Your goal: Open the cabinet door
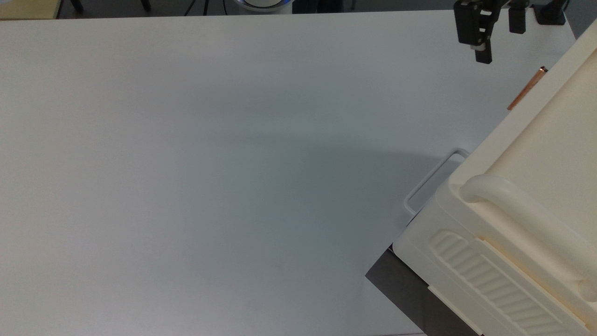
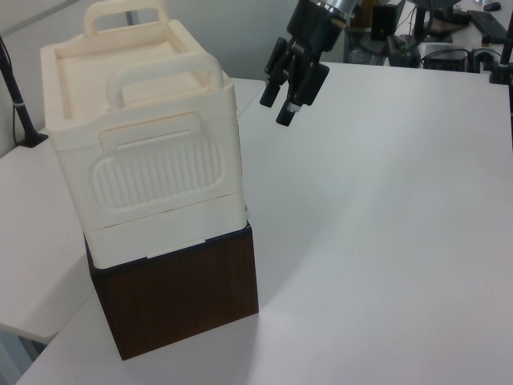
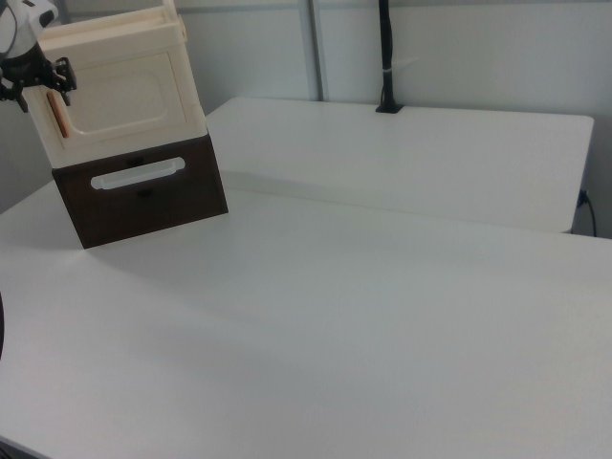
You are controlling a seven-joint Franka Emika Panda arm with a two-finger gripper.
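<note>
The cream cabinet point(image 1: 536, 154) stands on a dark brown drawer box point(image 2: 180, 293) at the top view's right. Its flat cabinet door point(image 3: 129, 96) faces the camera in the right view. The door's copper-orange bar handle point(image 3: 57, 117) runs along the right view's left edge. From above, the handle point(image 1: 527, 88) pokes out past the cabinet top. My black gripper point(image 1: 499, 39) hangs open with nothing between its fingers. It is just up and left of the handle in the top view and apart from it. It also shows beside the cabinet's far corner point(image 2: 279, 104) and at the handle's top point(image 3: 38, 86).
A thin white wire loop handle point(image 1: 431, 182) sticks out from the brown drawer point(image 3: 139, 191). The ribbed side panel point(image 2: 156, 172) faces the left view's camera. Wide bare white tabletop point(image 1: 210, 163) spreads to the top view's left. A black post point(image 3: 385, 57) stands on the far table.
</note>
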